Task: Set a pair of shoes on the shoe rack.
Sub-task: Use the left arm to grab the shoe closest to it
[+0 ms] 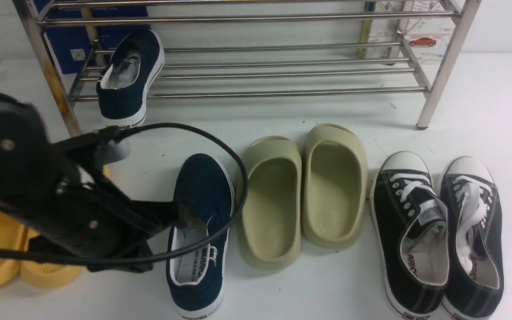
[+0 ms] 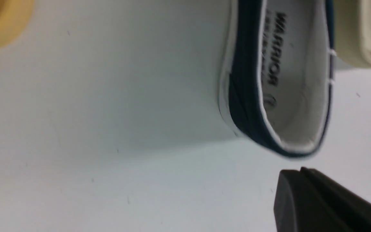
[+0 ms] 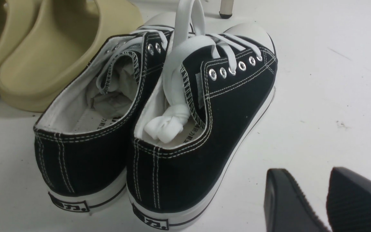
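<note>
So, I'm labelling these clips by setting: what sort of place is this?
Likely a staged entryway in a test room: a steel shoe rack, with slides, sneakers and a navy shoe lined up on a white floor.

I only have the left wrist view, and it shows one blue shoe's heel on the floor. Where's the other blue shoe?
Observer: At the rack's left end. The other blue shoe is tilted, toe on the lowest bars, heel out in front.
Operator: Which way does mine point?
Observer: The floor shoe points its toe toward the rack.
Operator: And the right arm?
Observer: The right gripper is open and empty, near the black sneakers' heels.
</note>
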